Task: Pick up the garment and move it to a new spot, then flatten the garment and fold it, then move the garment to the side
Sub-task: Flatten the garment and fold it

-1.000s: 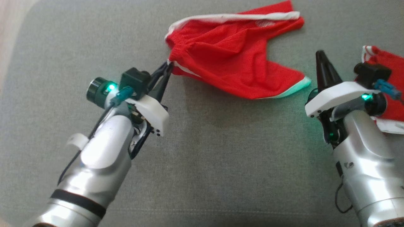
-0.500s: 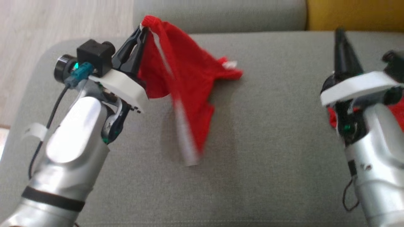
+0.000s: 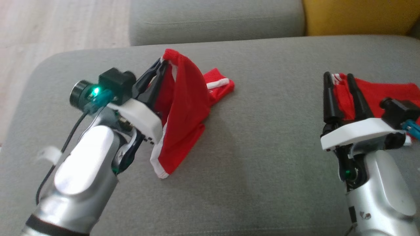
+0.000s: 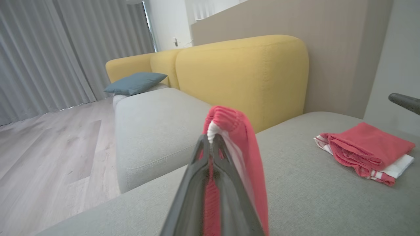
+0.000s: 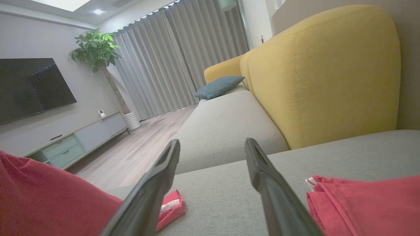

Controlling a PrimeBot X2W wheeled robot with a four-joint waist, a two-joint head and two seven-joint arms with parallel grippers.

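On the left of the grey sofa seat (image 3: pixel 262 157), the left gripper (image 3: pixel 161 65) is closed on the waistband of the red garment (image 3: pixel 183 108). It holds that edge raised, so the cloth hangs in a fold beside the fingers, while one white-trimmed leg lies on the seat farther back. At the right, the right gripper (image 3: pixel 338 78) stands with jaws apart, empty, just near of a folded red-and-white cloth (image 3: pixel 387 90).

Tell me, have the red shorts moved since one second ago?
Yes, upward: the shorts lay flat on the grey cushion; now they hang from the left end effector.
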